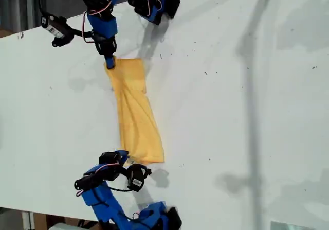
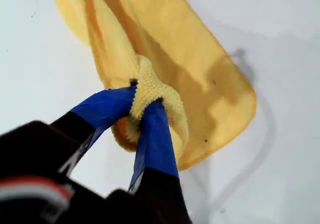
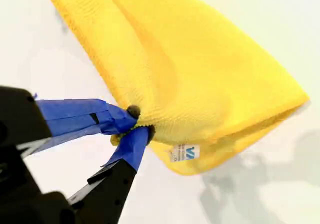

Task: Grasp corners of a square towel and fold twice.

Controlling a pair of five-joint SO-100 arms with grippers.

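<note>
My first gripper and my second gripper each pinch a corner of the yellow terry towel; I judge both should travel level, keeping it taut.

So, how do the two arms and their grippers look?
Both arms are bright blue plastic with black motors and thin red-and-white cables. A small black camera sits beside each wrist. My first gripper and my second gripper have black fingers wrapped in blue tape.

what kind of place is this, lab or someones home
Probably a robotics lab or workshop bench: a bare, scuffed white table, two blue hobby arms with exposed wiring, and only a yellow towel laid out as practice material.
</note>
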